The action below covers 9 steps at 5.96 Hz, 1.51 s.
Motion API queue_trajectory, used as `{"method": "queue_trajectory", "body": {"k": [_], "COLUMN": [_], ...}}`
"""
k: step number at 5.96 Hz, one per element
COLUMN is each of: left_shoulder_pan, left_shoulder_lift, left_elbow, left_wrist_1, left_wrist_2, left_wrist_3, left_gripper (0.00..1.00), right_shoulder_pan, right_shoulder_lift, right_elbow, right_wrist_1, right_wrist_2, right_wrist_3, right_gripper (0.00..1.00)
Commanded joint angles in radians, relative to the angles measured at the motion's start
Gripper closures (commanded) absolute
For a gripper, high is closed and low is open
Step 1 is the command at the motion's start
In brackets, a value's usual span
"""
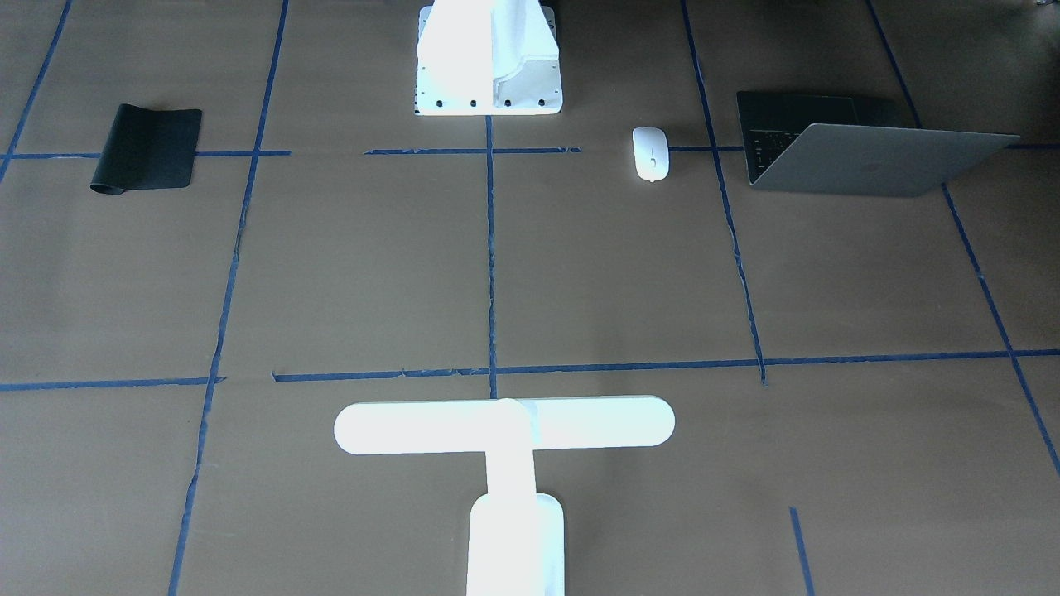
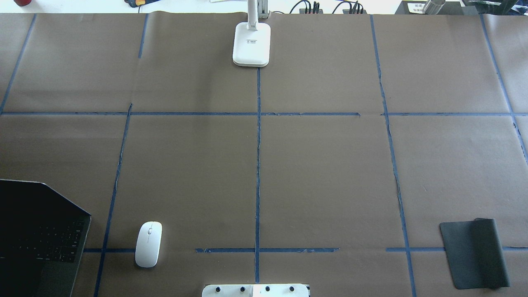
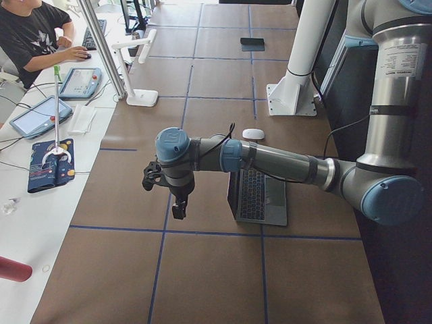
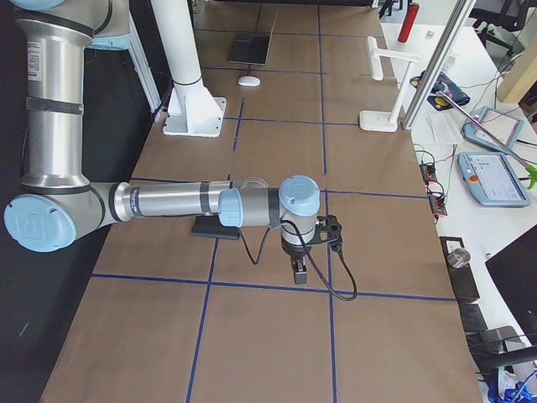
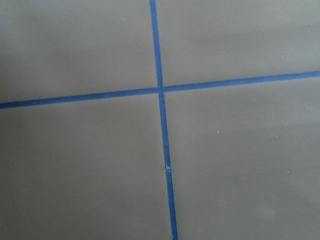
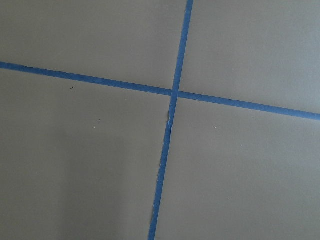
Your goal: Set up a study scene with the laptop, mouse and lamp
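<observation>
The laptop (image 2: 37, 239) stands open at the near left of the overhead view and also shows in the front view (image 1: 861, 157). The white mouse (image 2: 148, 244) lies just right of it. The white lamp (image 2: 251, 43) stands at the far middle edge, its bar (image 1: 505, 424) across the stem. My left gripper (image 3: 177, 210) hangs above the table beyond the laptop (image 3: 256, 196). My right gripper (image 4: 299, 275) hangs above the table beside the black mat (image 4: 214, 227). I cannot tell whether either is open or shut. Both wrist views show only brown paper with blue tape.
A black mat (image 2: 474, 252) lies at the near right. The white bolted robot base (image 2: 255, 291) sits at the near middle. Blue tape lines (image 2: 258, 165) divide the brown table. An operator (image 3: 34, 34) and tablets sit at a side desk past the far edge.
</observation>
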Motion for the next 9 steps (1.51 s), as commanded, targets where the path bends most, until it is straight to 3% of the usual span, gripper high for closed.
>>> {"method": "queue_trajectory", "body": {"k": [1,3,4,6,9], "left_shoulder_pan": [-0.001,0.033,0.08,0.262,0.345], "left_shoulder_lift": [0.007,0.004,0.042,0.143,0.159], "left_elbow": [-0.08,-0.154,-0.226,-0.376,-0.391], "left_wrist_1": [-0.008,-0.04,-0.116,-0.149,-0.135], "left_wrist_2": [-0.002,-0.002,-0.002,0.001,0.008], "left_wrist_3": [-0.001,0.011,0.014,0.052,0.568], "left_gripper": [0.0,0.0,0.0,0.0,0.0], "right_shoulder_pan": [0.0,0.0,0.0,0.0,0.0], "right_shoulder_lift": [-0.003,-0.006,-0.008,-0.008,-0.008], "right_elbow": [0.0,0.0,0.0,0.0,-0.004], "right_wrist_1": [0.001,0.001,0.001,0.001,0.001], "right_wrist_2": [0.002,0.002,0.007,0.007,0.007], "right_wrist_3": [0.0,0.0,0.0,0.0,-0.002], "right_gripper": [0.0,0.0,0.0,0.0,0.0]}}
